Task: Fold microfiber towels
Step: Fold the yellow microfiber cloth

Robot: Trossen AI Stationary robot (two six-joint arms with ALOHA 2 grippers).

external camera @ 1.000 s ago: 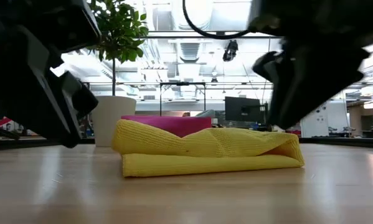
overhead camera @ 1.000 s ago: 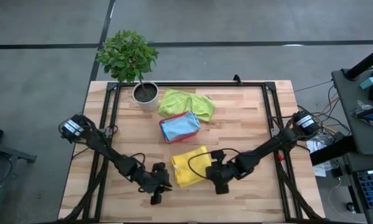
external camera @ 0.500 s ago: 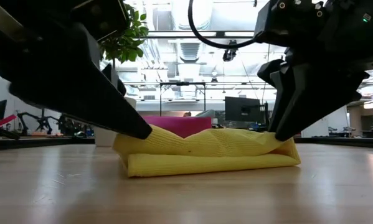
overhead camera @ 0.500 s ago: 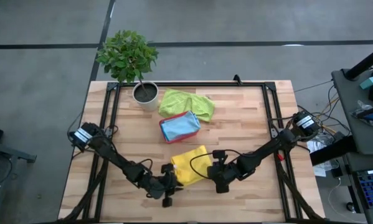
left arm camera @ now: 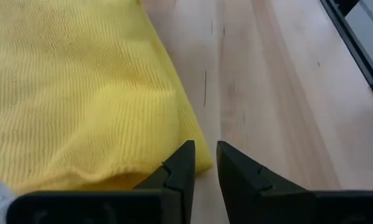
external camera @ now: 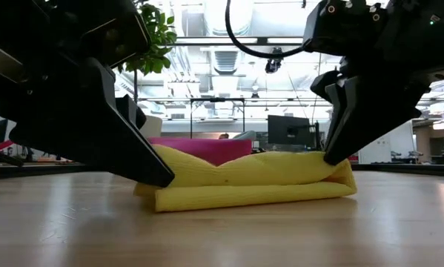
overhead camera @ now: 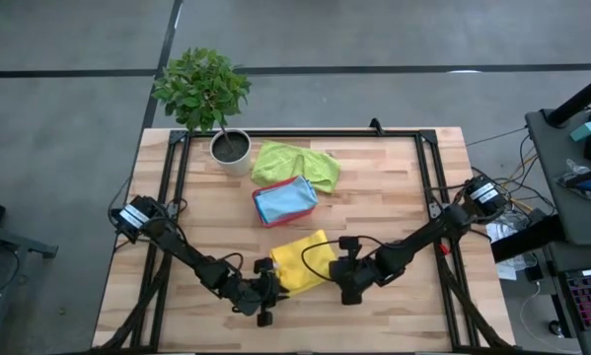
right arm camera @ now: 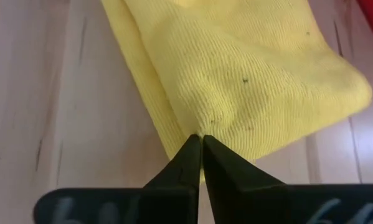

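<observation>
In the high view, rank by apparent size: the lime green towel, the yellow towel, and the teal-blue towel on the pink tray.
1. Lime green towel, loosely spread, largest.
2. Folded yellow towel and teal-blue towel look about alike; both grippers hide the yellow one's edges, so I won't rank them.

The wooden table (overhead camera: 394, 187) has a light butcher-block top and a black metal frame (overhead camera: 305, 133) along its edges. A potted plant (overhead camera: 204, 94) stands at the table's 11 o'clock corner, its leaves overhanging the edge; the pot (overhead camera: 231, 148) is pale and round. A red-pink tray (overhead camera: 271, 219) sits near the table's centre, its rim showing pink in the low view (external camera: 207, 147). At 3 o'clock, off the table, is a dark stand with cables (overhead camera: 561, 187). The floor (overhead camera: 68, 118) is grey. Beyond the table the low view shows a monitor (external camera: 287, 130).
</observation>
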